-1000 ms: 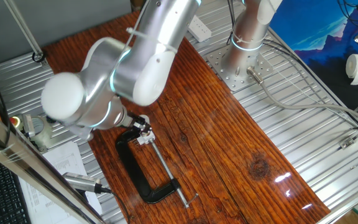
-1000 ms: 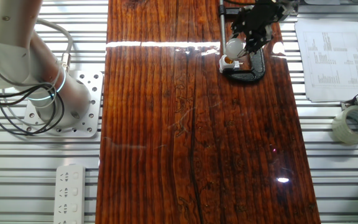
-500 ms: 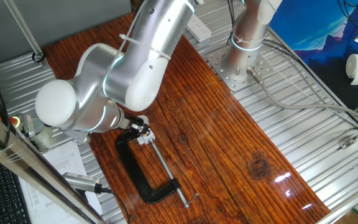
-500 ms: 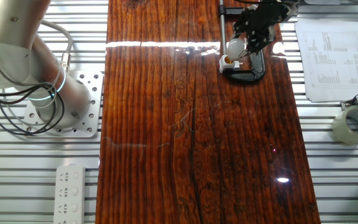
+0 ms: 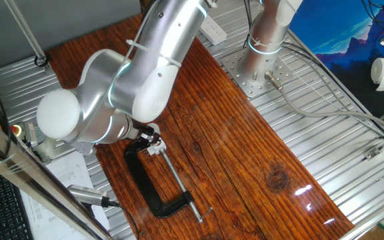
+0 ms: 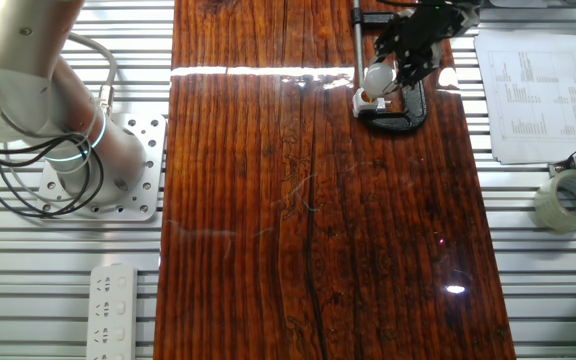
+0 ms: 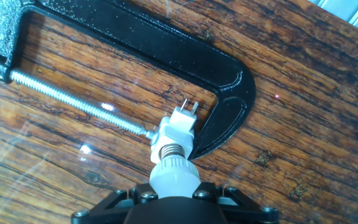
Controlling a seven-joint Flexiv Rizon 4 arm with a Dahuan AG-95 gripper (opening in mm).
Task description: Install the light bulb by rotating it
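Hand view, lower centre: the light bulb (image 7: 174, 175), smooth pale rounded head, ribbed silvery screw base, sits base-first in the small white socket block (image 7: 176, 129). The socket is pinched between the threaded steel screw (image 7: 73, 96) and the jaw of the rough black cast C-clamp (image 7: 166, 56). The gripper (image 7: 174, 202), black, closes around the bulb head at the bottom edge; fingertip contact is probably there but mostly cropped. In the other fixed view the bulb (image 6: 376, 77) lies upper right on the glossy, grained wooden board (image 6: 308, 220).
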